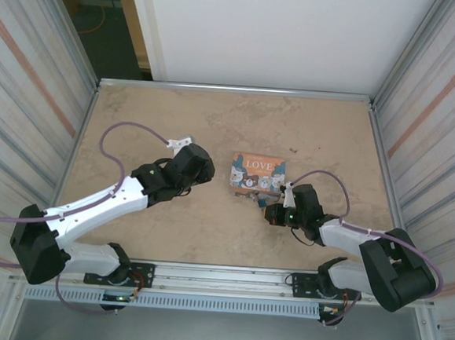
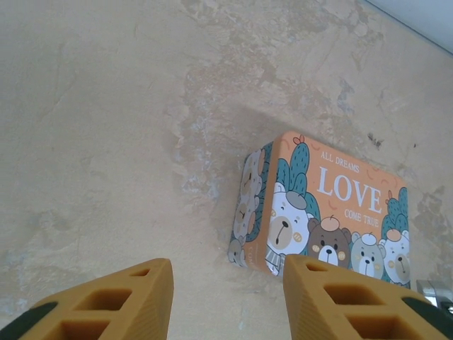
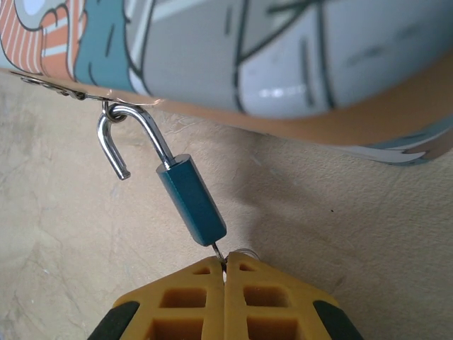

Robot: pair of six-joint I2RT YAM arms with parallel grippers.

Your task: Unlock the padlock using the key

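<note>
The tiny padlock with the teal-blue metal body (image 3: 191,202) hangs off the near edge of the orange tin box printed "LOVE" with cartoon bears (image 3: 283,57), toward the tin's right corner, about mid-table. Its thin silvery shackle (image 3: 152,133) is hooked through a small metal latch tab (image 3: 71,92) on the tin. The shackle's short leg stands free of the body, so to my eye the lock has already sprung open.

Expect it to be light, rigid and slick. It pivots freely on that tab, so it will swing or twist rather than resist you. The slim metal key (image 3: 219,253) sits in the body's lower end, and it is the only handle you have. Its shank looks thin enough to bend or slip if you pull sideways, so keep any load along its length. If you need the body itself, take it across the flat teal sides, not the shackle.

Your right gripper (image 3: 225,268) has its yellow fingers pressed together, pinching the key just below the lock. The tin looks light and may slide on the beige table (image 3: 85,248) if you tug.

Your left gripper (image 2: 226,304) hangs to the left of the tin, well apart from it, its fingers partly spread and holding nothing. It is free to steady the tin.
</note>
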